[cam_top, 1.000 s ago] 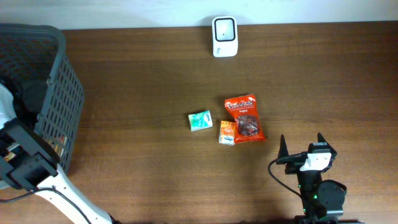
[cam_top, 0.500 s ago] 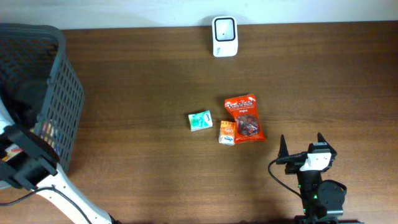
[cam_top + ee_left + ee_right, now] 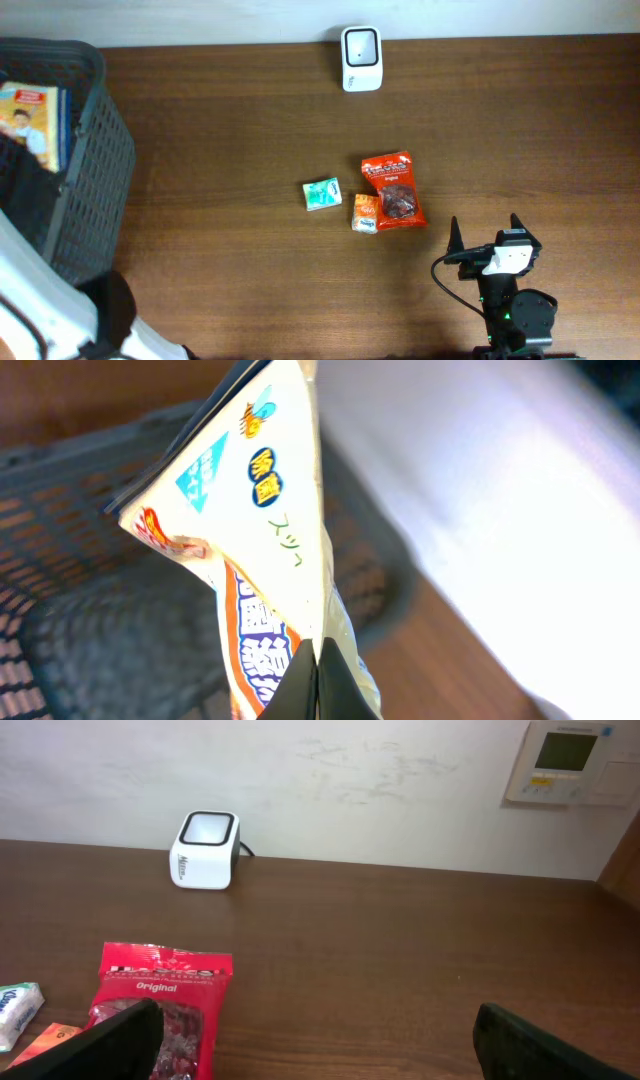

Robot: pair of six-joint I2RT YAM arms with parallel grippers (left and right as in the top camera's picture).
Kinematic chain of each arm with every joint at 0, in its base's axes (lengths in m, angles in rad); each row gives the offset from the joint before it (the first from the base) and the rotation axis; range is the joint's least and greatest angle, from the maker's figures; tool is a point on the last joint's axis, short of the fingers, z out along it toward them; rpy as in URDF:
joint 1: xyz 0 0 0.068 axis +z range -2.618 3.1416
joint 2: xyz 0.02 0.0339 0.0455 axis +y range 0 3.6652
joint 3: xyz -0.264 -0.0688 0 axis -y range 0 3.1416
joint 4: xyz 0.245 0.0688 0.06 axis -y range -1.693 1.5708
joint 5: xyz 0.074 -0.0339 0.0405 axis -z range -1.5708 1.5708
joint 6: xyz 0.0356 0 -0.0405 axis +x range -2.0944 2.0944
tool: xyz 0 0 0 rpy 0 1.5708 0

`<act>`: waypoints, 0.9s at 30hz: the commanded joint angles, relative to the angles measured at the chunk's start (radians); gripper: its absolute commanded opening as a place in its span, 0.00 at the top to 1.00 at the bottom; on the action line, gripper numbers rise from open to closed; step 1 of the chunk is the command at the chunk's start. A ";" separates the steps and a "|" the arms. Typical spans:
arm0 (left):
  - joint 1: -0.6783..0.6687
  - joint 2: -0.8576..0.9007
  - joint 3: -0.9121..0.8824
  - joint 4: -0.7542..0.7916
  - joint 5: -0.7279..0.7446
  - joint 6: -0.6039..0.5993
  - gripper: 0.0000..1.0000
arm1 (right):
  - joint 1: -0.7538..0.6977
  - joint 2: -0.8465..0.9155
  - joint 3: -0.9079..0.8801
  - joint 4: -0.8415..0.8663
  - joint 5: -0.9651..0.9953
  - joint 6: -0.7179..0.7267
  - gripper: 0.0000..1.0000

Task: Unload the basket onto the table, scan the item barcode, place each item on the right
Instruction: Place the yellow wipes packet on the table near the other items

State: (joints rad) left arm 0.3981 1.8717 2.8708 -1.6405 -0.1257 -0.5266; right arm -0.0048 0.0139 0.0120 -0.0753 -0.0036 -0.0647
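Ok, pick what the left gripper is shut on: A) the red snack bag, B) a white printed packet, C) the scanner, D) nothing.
B: in the left wrist view the left gripper pinches the white printed packet by its lower edge, with the basket behind it.

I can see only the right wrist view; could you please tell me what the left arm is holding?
Observer: The left gripper has its jaws shut on the edge of a white printed packet.
Operator: Thank you. Where is it?
Observer: Up above the dark mesh basket, which stands at the left end of the table in the overhead view.
Operator: And where does my right gripper sit relative to the items?
Observer: From overhead, the right gripper sits open near the table's front edge, apart from the red bag and to its right.
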 commanded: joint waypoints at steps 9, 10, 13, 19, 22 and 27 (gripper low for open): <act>-0.667 0.140 -0.090 0.003 0.070 0.017 1.00 | 0.008 -0.006 -0.006 -0.005 0.005 -0.006 0.01; -0.704 0.182 -0.105 0.001 0.069 0.018 1.00 | 0.007 -0.006 -0.006 -0.005 0.005 -0.006 0.02; -0.791 0.325 -0.148 -0.043 0.027 0.028 1.00 | 0.008 -0.006 -0.006 -0.005 0.005 -0.006 0.01; -0.872 0.504 -0.271 -0.045 0.024 0.062 1.00 | 0.008 -0.006 -0.006 -0.005 0.005 -0.006 0.01; -0.893 0.571 -0.374 -0.041 0.025 0.061 1.00 | 0.008 -0.006 -0.006 -0.005 0.005 -0.006 0.02; -0.943 0.616 -0.516 0.069 0.029 0.061 1.00 | 0.008 -0.006 -0.006 -0.005 0.005 -0.006 0.01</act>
State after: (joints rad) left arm -0.5102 2.4657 2.4123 -1.6184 -0.0864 -0.4854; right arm -0.0048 0.0139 0.0120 -0.0753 -0.0036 -0.0647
